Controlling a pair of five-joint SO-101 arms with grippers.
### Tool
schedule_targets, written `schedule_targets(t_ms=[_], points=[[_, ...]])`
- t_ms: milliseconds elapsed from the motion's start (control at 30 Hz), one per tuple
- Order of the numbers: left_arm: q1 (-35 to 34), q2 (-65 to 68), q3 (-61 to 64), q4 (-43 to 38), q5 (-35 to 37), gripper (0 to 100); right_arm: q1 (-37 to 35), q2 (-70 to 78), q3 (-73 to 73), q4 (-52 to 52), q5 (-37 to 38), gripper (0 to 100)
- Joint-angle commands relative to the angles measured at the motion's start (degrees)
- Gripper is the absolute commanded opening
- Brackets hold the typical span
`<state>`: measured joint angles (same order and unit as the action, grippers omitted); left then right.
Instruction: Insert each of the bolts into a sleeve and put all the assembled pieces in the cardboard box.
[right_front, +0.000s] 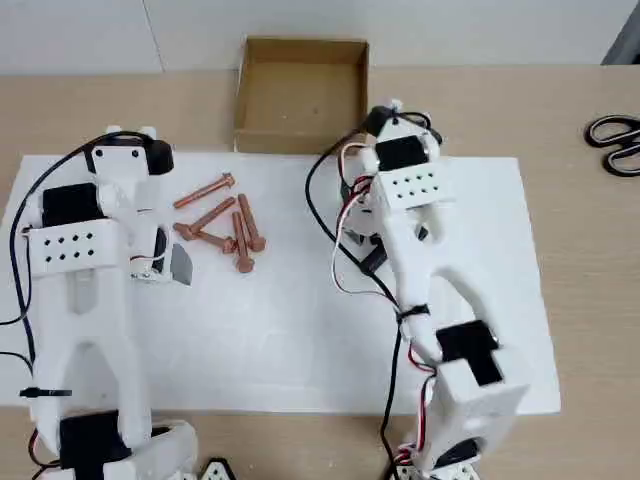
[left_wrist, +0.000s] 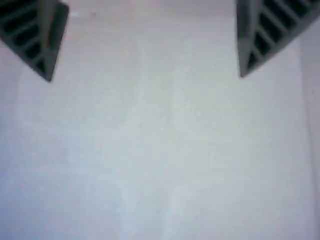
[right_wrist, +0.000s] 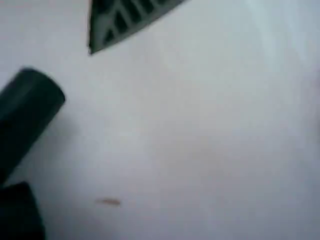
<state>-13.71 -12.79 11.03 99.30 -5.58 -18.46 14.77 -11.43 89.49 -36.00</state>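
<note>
Five copper-coloured bolts (right_front: 240, 240) lay in a loose pile on a white sheet (right_front: 300, 340) covering the wooden table (right_front: 560, 110), between the two arms and nearer the left one. None of them was seated in a sleeve. The cardboard box (right_front: 300, 95) stood open just past the sheet's far edge. The left gripper (left_wrist: 145, 45) hung low over bare sheet beside the pile, spread wide and holding nothing. The right gripper (right_front: 366, 245) sat tucked under its own arm near the middle of the sheet, and whether it was wide or narrow could not be told. A dark sleeve (right_wrist: 30, 107) lay on the sheet close by it. A pair of scissors (right_front: 615, 140) rested at the table's right edge.
</note>
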Motion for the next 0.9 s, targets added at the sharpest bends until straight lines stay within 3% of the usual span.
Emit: schedule_targets(t_ms=[0, 867], points=[[0.3, -0.4, -0.1, 1.0, -0.4, 23, 0.5, 2.9, -2.9, -1.7, -6.4, 19.6], [0.0, -0.6, 2.2, 1.0, -0.5, 23, 4.0, 14.6, -3.1, -12.5, -8.5, 19.4]])
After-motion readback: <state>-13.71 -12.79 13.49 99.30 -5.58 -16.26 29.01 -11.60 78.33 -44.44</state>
